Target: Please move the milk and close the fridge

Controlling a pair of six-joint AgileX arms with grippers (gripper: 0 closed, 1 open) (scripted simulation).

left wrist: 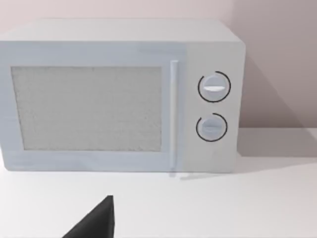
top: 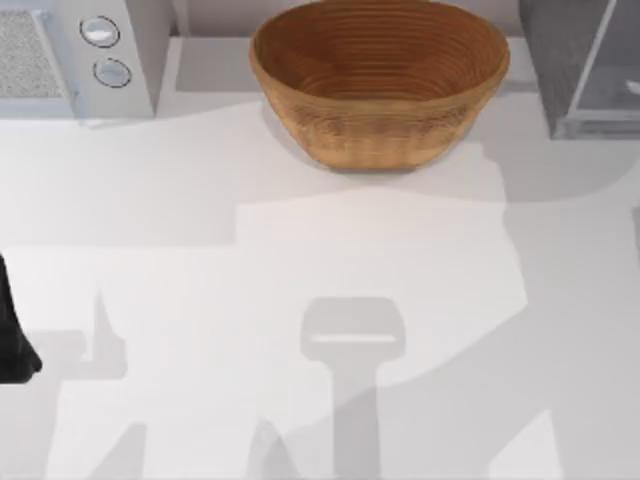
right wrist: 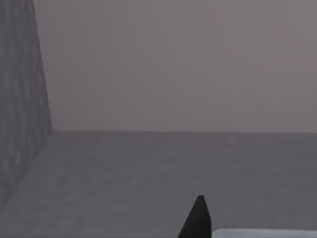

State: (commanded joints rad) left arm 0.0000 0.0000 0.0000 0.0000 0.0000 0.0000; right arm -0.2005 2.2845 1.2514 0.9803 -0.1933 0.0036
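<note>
— Our right hand (right wrist: 197,221) seems to face into the fridge (top: 585,75) at the worktop's far right corner. We cannot tell its opening. Our left hand (left wrist: 94,223) idles by the microwave (left wrist: 121,96).
— We cannot place the milk. It is likely light and squashable, so we'd grip its flat sides gently.

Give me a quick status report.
Left arm parked at table's left edge, facing microwave. Right claw fingertip inside fridge, door open. Basket sits mid-back.

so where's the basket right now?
In the top view the wicker basket sits at the back centre of the table, between the microwave at the back left and the fridge at the back right.
</note>
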